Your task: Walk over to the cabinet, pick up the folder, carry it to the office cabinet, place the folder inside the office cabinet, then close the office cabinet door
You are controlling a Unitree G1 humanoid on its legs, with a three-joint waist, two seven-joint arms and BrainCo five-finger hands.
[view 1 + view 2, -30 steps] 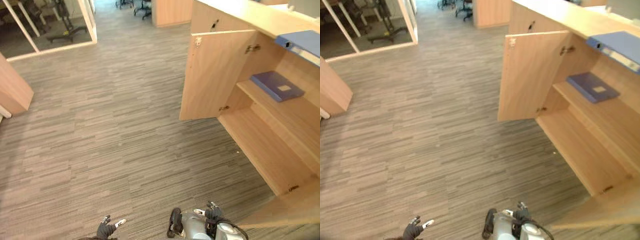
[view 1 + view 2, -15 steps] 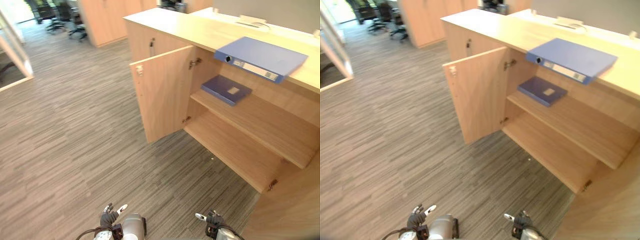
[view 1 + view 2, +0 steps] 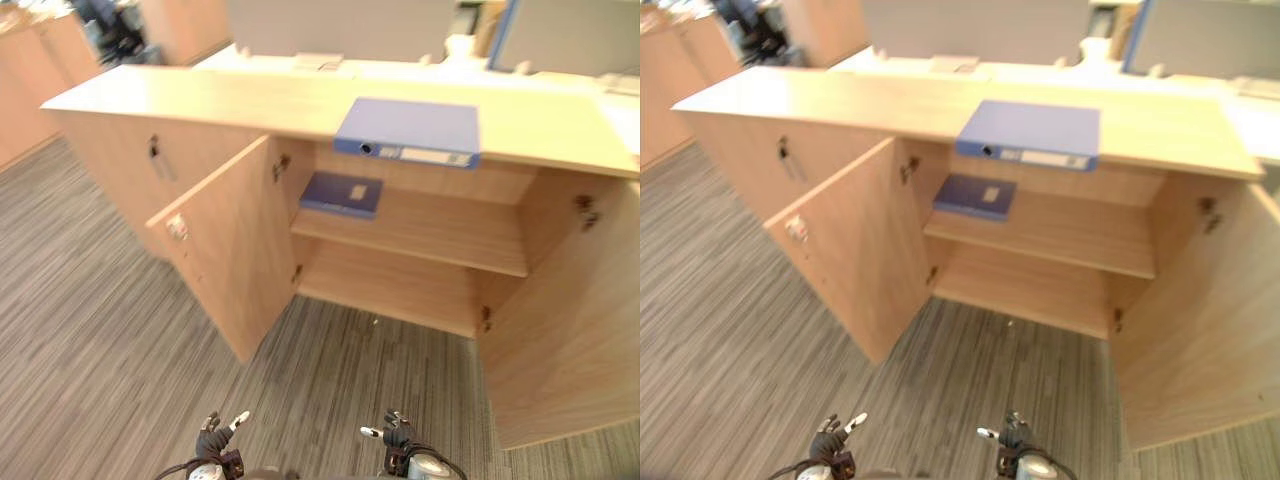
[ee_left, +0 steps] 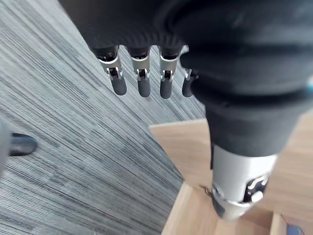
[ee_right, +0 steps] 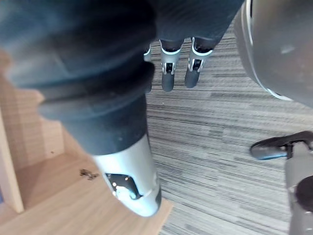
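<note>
Folder (image 3: pixel 410 130) lies flat on the cabinet (image 3: pixel 200 100) top, with its spine at the front edge above the open shelf (image 3: pixel 440 240). It looks stiff, perhaps heavy if filled, so take it by the spine. Left hand (image 4: pixel 142 78) and right hand (image 5: pixel 167 73) hang low, fingers straight and empty.

Soft, even indoor light comes from overhead, brightest on the cabinet top (image 3: pixel 220 100) toward 12 o'clock, where the white desk surface (image 3: pixel 530 78) behind it washes out slightly. Beneath that top the shelf (image 3: pixel 430 235) and the space under it lie in mild shade, and the carpet (image 3: pixel 90 330) at 8 o'clock is evenly lit
</note>
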